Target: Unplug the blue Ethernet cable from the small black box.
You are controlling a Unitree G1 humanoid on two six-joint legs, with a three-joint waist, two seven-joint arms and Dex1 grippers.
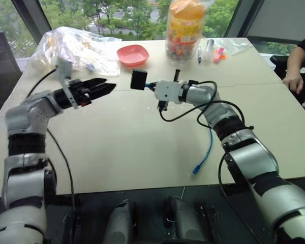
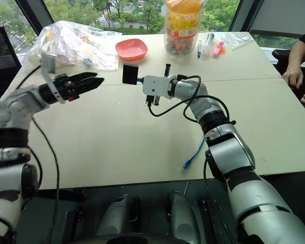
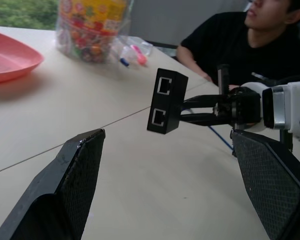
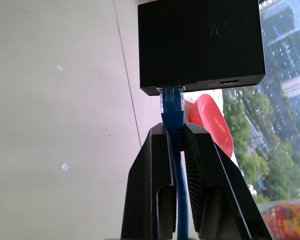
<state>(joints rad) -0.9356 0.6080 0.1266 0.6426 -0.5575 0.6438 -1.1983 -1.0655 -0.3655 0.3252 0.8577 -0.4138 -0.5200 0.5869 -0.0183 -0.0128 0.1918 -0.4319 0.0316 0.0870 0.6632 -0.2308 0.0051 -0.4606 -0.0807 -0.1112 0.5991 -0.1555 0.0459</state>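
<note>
Two grippers are being seen above the beige table (image 1: 117, 147). At centre of the head view, the blue Ethernet cable (image 4: 174, 127) is being pinched just behind its plug by the right gripper (image 4: 175, 131), jaws closed tight on the cord. The plug is still being kept seated in the small black box (image 1: 138, 80), which is being held up in the air off the table, hanging at the cable's end, just left of the right gripper. The rest of the cable is being trailed down past the right forearm, its free end (image 1: 196, 170) lying near the table's front edge, lower right of centre.

At left of the frame, the left gripper (image 1: 105, 87) is being held level, pointed toward the box, jaws spread wide with nothing between them, and a gap is being left between its tips and the box. In the left wrist view two open ports are being shown on the box face (image 3: 165, 101).

At upper centre, a pink dish (image 1: 132, 54), a jar of sweets (image 1: 184, 30) and crumpled plastic bags (image 1: 79, 48) are being seen on the table. A person's arm (image 1: 296, 66) is being rested at the right edge.
</note>
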